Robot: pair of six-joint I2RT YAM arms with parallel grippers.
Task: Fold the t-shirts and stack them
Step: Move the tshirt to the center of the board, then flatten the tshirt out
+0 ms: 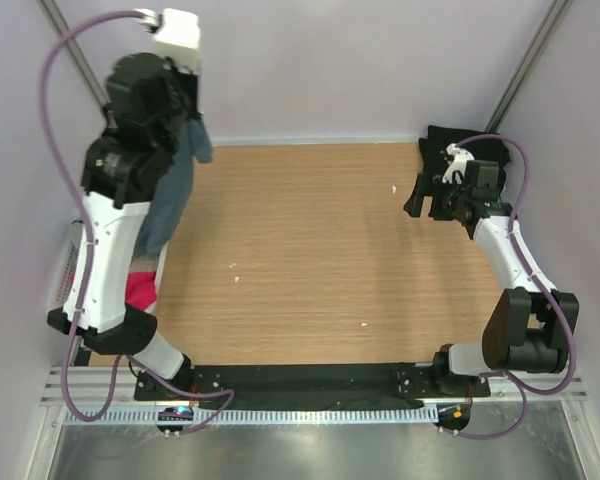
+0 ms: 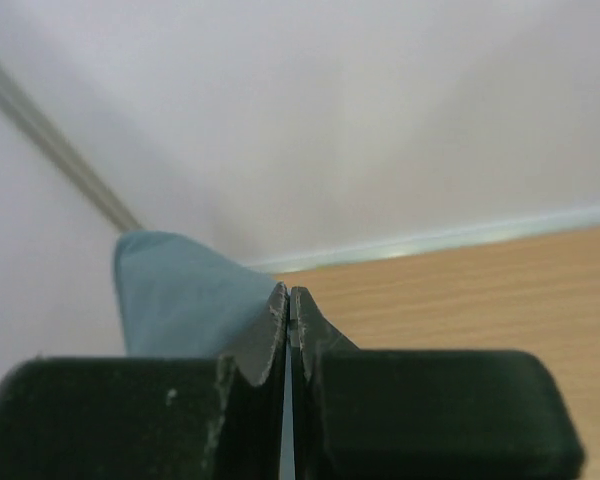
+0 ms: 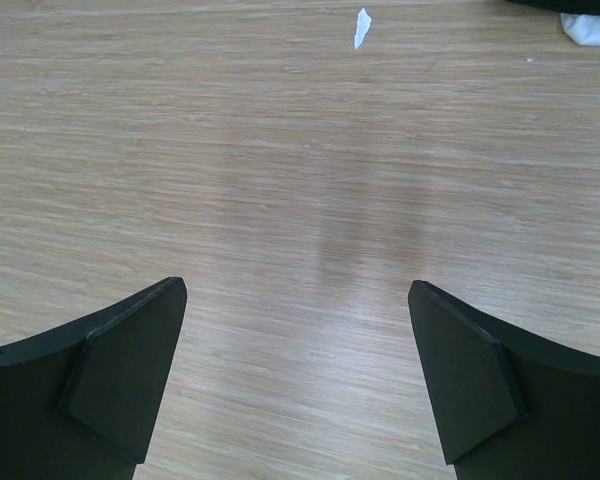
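We see left gripper (image 2: 288, 297) pinched on slate blue-grey shirt (image 1: 170, 200), held high; right gripper (image 3: 298, 290) spread over table (image 1: 310, 250). Pickup step; next, we judge, lay shirt flat.

The wooden desk (image 1: 310, 250) carries bits of litter: a white scrap (image 1: 393, 187) toward the far right corner, a second scrap (image 1: 234, 266) left of centre, and a third scrap (image 1: 365, 323) by the near edge. A white slatted basket (image 1: 60, 285) sits at the left edge.
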